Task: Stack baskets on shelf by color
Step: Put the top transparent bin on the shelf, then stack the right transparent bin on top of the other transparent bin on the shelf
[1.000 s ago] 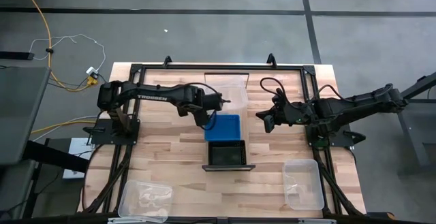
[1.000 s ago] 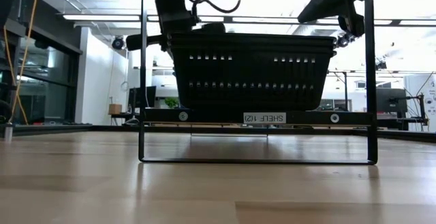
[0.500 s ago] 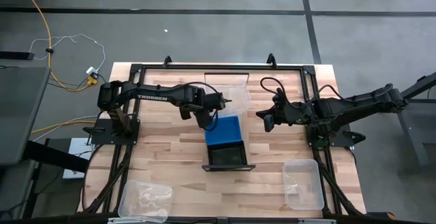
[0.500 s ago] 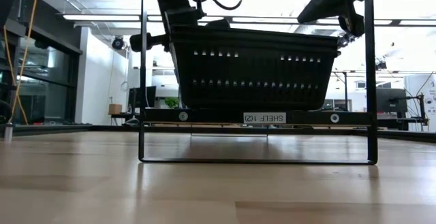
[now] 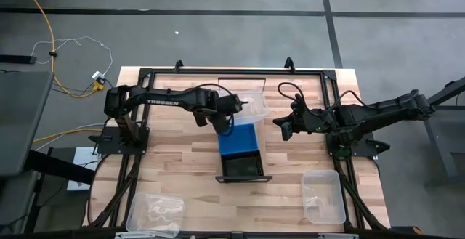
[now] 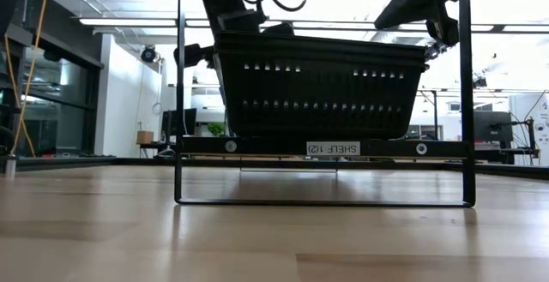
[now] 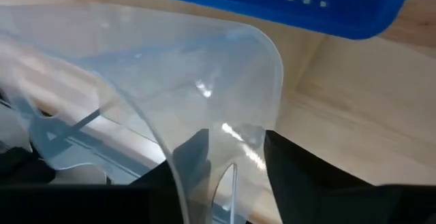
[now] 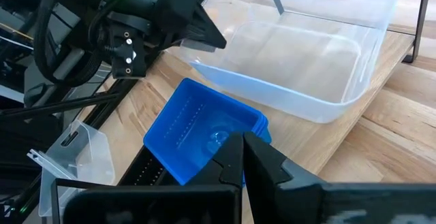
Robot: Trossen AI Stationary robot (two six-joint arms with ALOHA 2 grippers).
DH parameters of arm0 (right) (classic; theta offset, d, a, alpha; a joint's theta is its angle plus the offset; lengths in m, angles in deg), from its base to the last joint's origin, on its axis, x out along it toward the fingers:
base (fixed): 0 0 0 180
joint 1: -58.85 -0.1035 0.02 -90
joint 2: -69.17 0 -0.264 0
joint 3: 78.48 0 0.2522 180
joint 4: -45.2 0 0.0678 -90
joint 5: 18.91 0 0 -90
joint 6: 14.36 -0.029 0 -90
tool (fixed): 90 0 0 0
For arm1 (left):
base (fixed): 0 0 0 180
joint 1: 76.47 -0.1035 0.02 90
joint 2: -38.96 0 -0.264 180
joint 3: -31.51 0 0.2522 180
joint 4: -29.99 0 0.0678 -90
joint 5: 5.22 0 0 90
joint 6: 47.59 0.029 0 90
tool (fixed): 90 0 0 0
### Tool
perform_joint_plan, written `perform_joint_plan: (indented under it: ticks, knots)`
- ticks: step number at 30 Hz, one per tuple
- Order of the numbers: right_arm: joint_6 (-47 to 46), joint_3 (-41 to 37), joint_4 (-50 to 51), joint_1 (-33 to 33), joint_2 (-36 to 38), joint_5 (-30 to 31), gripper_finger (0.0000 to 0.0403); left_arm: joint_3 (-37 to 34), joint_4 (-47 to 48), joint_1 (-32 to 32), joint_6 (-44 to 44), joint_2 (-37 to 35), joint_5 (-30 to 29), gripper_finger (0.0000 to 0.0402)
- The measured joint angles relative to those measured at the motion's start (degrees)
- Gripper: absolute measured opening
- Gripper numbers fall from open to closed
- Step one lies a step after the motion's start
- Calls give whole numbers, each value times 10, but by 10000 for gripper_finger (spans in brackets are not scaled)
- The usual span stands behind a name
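The shelf (image 5: 234,84) runs from far to near down the table's middle. On it stand a clear basket (image 5: 252,102) at the far end, a blue basket (image 5: 238,141) in the middle and a black basket (image 5: 242,166) at the near end. My left gripper (image 5: 231,115) is open at the clear basket's near left corner, astride its wall (image 7: 269,81). My right gripper (image 5: 280,128) hangs shut to the right of the shelf, over the table, with nothing in it. My left gripper stands astride the clear basket's corner wall (image 7: 235,173). One finger (image 7: 192,154) shows through the plastic and the other finger (image 7: 293,169) is on the wall's other side. Whether either finger touches the wall, I cannot tell.
Two more clear baskets lie on the table, one near left (image 5: 154,213) and one near right (image 5: 323,195). A dark metal frame (image 5: 232,70) borders the table. In the low view the shelf's board (image 6: 257,145) sits raised above the tabletop.
My left gripper has gone a little toward the table's right, to the clear basket's corner. The clear basket has turned, its near right corner swinging toward the table's right. The blue basket has shifted slightly toward the near edge. In the low view the dark top rim has tipped.
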Motion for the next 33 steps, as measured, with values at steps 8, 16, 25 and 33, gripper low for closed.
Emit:
perform_joint_plan:
  ticks: [8,16,25,33]
  knots:
    - [0,0,0,0,0,0,0,0,-34,0,-46,-1,-2,164]
    - [0,0,0,0,0,0,0,0,-38,2,-99,-1,-47,178]
    - [1,0,0,0,0,0,0,59,2,3,-228,-28,-94,148]
    - [2,1,-6,0,-6,-1,0,74,20,-7,-538,-131,95,14]
